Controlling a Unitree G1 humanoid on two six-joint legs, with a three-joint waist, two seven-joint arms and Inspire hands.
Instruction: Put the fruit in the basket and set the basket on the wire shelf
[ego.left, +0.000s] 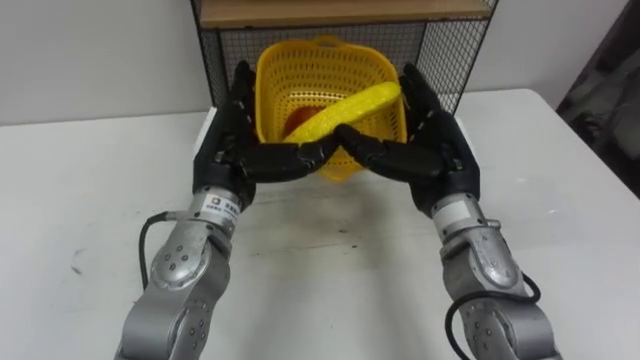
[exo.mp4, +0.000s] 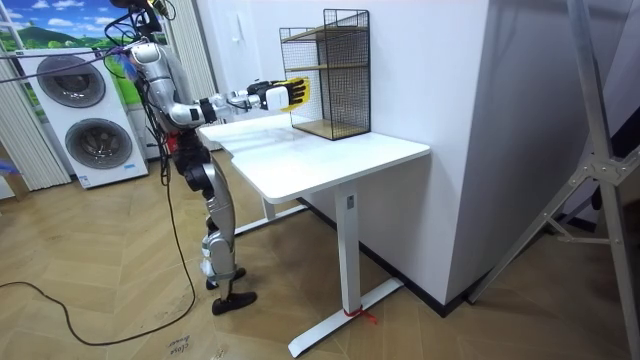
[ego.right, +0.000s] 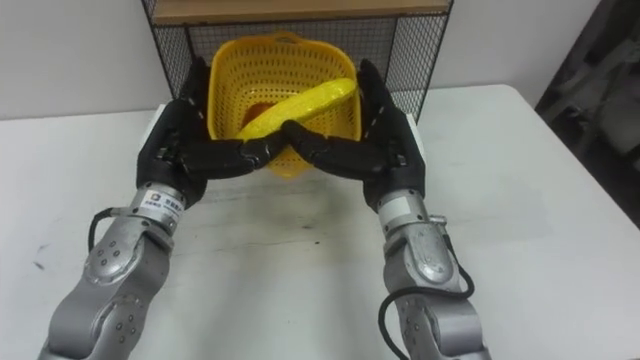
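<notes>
Above the white tabletop (ego.left: 330, 270), the left hand (ego.left: 228, 140) and right hand (ego.left: 442, 140) press straight fingers flat against the sides of the yellow basket (ego.left: 290, 75), thumbs meeting under its front. Inside lie a banana (ego.left: 362, 103) and a red fruit (ego.left: 299, 121). The wire shelf (ego.left: 445, 45) stands just behind, at the far edge.

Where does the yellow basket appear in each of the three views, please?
Left eye view: yellow basket at upper centre, between the left robot hand and right robot hand.
Right eye view: basket at upper centre, slightly left.
Room view: basket at upper left of centre, held out before the robot.
Shared landmark: the wire shelf just behind it.
</notes>
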